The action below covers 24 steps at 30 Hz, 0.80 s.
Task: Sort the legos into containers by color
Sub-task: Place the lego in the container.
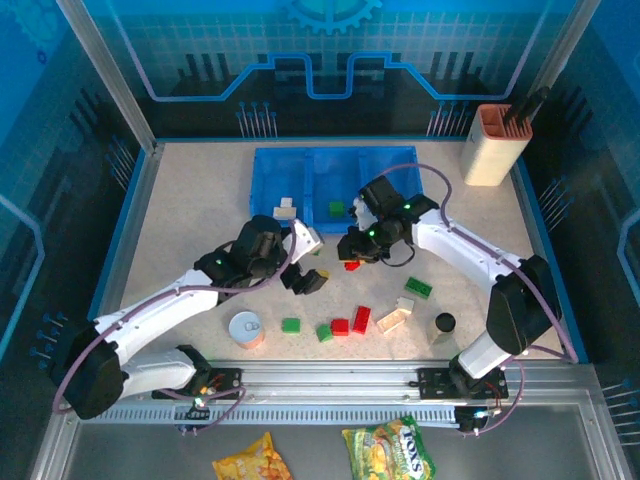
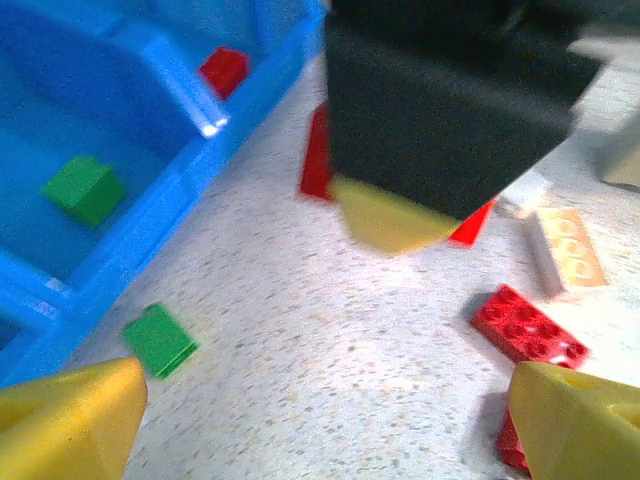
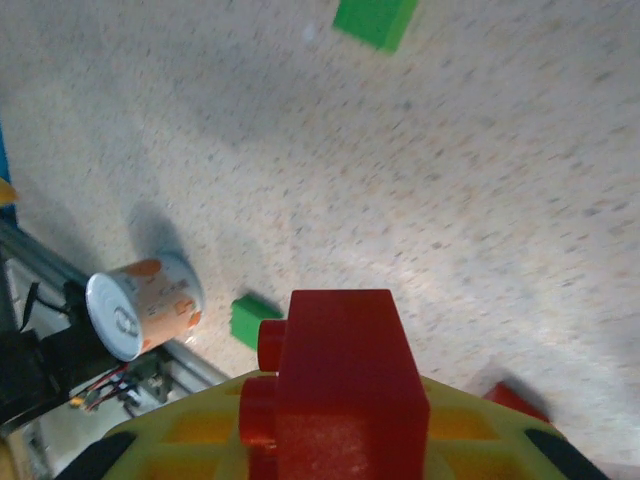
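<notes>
Fingers of my right gripper [image 1: 352,260] are clamping a red brick [image 3: 340,385] well above the table [image 1: 200,200], close in front of the blue bin [image 1: 300,168]. I am judging that it belongs in the compartment where another red brick [image 2: 222,70] is lying, next to the green brick [image 2: 82,188]. I am aiming to clear the wall before releasing low. My left gripper [image 2: 325,405] is hanging wide open, holding nothing.

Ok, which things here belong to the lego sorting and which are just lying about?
Job: blue three-compartment bin; loose bricks, red, green and cream; held red brick.
Lying about: white-orange tin; small black cylinder; beige holder with orange top; two snack packets.
</notes>
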Each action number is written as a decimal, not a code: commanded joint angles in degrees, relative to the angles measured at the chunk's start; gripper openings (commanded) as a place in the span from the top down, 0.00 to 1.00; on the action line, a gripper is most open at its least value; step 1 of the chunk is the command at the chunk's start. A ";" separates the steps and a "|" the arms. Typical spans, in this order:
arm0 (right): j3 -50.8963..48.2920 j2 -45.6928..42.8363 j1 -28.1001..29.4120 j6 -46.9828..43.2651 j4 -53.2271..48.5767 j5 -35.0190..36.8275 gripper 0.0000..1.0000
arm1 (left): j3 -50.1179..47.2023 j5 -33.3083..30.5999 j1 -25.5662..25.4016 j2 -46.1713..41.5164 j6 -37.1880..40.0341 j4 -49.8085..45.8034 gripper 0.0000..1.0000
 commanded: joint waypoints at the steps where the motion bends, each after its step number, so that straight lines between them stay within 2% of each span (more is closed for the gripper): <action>1: 2.90 0.03 -3.26 -4.27 -4.21 3.90 0.80 | 1.75 -8.76 2.30 -1.86 -6.43 -1.69 0.05; 3: 4.21 0.51 -4.83 -5.57 -5.04 5.01 0.80 | 2.18 -10.46 3.25 -2.17 -8.21 -2.55 0.01; 12: 11.10 6.18 -11.12 -10.76 -6.71 11.09 0.80 | 5.78 -22.50 4.59 -0.31 -18.49 -9.06 0.01; 19: 20.59 15.26 -15.96 -14.14 -7.24 15.98 0.81 | 10.43 -22.49 5.83 2.42 -23.93 -17.56 0.01; 24: 29.74 23.56 -18.09 -16.19 -8.29 18.72 0.80 | 11.20 -15.63 5.76 3.29 -24.00 -19.89 0.01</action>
